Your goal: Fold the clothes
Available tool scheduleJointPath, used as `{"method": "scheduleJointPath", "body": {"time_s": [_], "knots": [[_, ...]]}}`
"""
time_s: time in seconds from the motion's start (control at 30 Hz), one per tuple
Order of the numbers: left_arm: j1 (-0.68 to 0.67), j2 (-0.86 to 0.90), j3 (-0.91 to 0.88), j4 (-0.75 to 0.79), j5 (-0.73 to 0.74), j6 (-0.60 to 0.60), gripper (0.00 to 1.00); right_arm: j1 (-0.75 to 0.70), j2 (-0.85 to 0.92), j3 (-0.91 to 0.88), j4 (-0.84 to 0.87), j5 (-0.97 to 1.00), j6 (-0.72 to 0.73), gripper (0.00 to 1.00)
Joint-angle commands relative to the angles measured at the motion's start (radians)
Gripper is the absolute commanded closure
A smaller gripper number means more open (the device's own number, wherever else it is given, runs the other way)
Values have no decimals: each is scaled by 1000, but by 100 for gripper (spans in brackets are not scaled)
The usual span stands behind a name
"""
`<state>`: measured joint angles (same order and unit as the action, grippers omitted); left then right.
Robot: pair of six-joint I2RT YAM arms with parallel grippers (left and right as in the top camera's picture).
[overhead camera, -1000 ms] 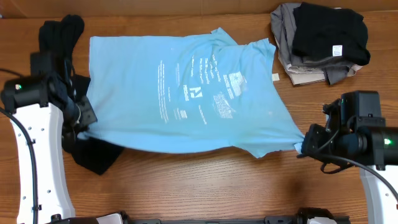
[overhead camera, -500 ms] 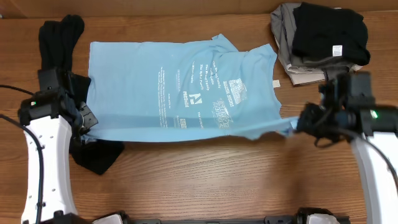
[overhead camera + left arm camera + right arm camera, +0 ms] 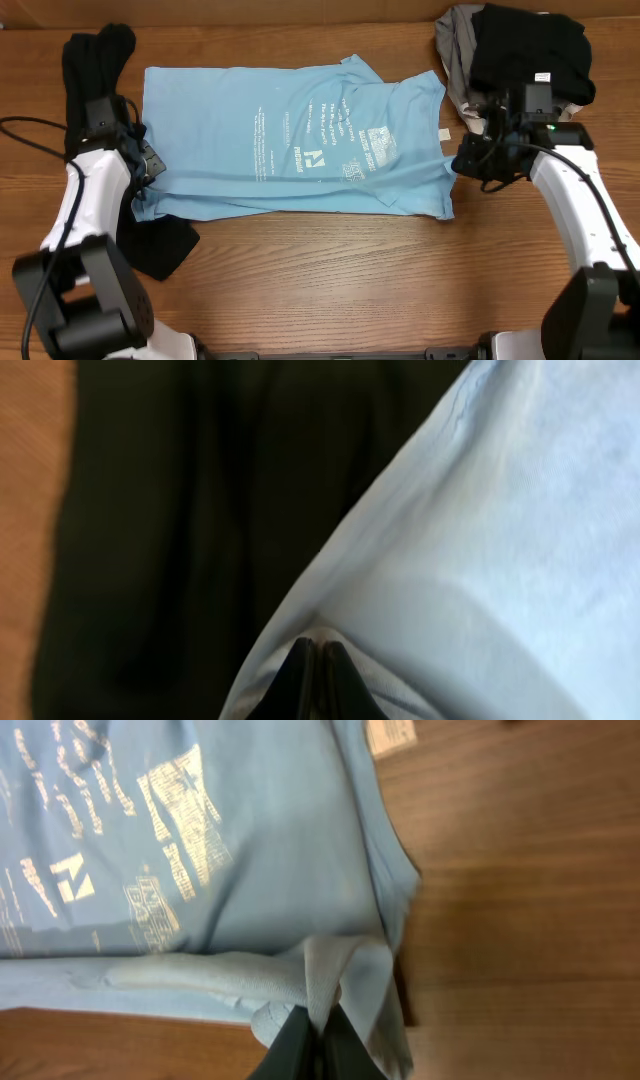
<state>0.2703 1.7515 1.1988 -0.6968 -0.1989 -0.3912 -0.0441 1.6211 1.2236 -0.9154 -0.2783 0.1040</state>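
1. Wooden table (image 3: pixel 330 290) fills the overhead view, and the clothes are laid out on it between the two arms.
2. In the left wrist view the left jaws are seen pressed together, with a thin edge of the light blue T-shirt (image 3: pixel 480 560) pinched at their tips and dark cloth lying beneath.
3. The right jaws are likewise closed, clamped on a bunched fold at the shirt's corner (image 3: pixel 330 970), with bare wood just beside it.
4. From overhead, the T-shirt (image 3: pixel 290 120) is seen lying flat across the middle of the table, lettering up. Its near long edge is doubled over the printed front as a narrow band running between the two grips.
5. A long black garment (image 3: pixel 95 55) is stretched along the left side, partly under the shirt's left end. A pile of black and grey garments (image 3: pixel 520 60) is stacked at the far right, close to the right arm (image 3: pixel 580 220), and a small tag (image 3: pixel 444 134) lies on the wood beside the shirt.
6. The step in hand is judged to be the first lengthwise fold: the crease is formed, but the cloth is not yet released.
7. For the next move, the held edge would need to be lowered so that the band lies flat and even. Both jaws would then be opened and lifted clear without the cloth being dragged. The bunched right corner would probably want smoothing, and the black garment should not be caught on the left.
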Motion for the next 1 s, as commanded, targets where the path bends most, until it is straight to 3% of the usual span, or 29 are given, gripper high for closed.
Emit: {"method": "scheduleJointPath", "body": {"time_s": [0.0, 0.27, 0.3, 0.37, 0.47, 0.67, 0.83, 0.97], "knots": [[-2, 62, -5, 55, -10, -17, 96, 23, 43, 0, 49, -15, -26, 95], [-3, 122, -5, 174, -6, -17, 96, 43, 175, 0, 143, -15, -25, 95], [-3, 122, -5, 188, -7, -17, 94, 43, 184, 0, 151, -15, -25, 90], [-3, 122, -5, 214, -6, -16, 75, 43, 188, 0, 164, -12, -25, 63], [-2, 121, 3, 225, -6, 14, 56, 36, 187, 25, 149, -15, -23, 46], [-2, 104, 201, 11, 18, 89, 26, 27, 174, 251, -68, -16, -35, 34], [-8, 104, 493, -159, 259, 255, 16, 36, 174, 539, -262, -125, -126, 21], [-40, 113, 649, -168, 274, 313, 14, 49, 174, 669, -313, -138, -135, 20]]}}
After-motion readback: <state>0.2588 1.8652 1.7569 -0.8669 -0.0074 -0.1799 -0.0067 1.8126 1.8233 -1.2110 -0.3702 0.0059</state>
